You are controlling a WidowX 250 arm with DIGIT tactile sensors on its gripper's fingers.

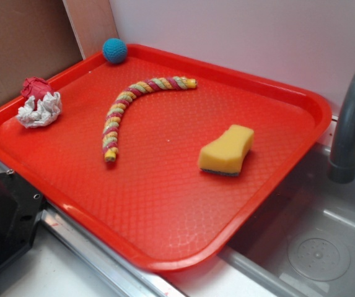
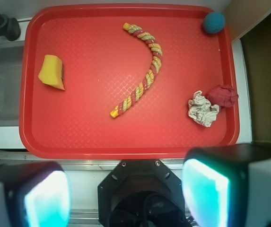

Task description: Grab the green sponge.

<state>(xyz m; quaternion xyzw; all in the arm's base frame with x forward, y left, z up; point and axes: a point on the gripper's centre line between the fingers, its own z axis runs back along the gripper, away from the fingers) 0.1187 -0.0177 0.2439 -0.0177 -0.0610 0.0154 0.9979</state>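
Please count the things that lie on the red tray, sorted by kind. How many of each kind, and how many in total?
Sponge: 1
Twisted rope: 1
Teal crocheted ball: 1
Crumpled white paper: 1
Crumpled red wad: 1
Total: 5 things on the red tray

Yellow green sponge (image 1: 227,150), scouring face down, on red tray (image 1: 165,204)
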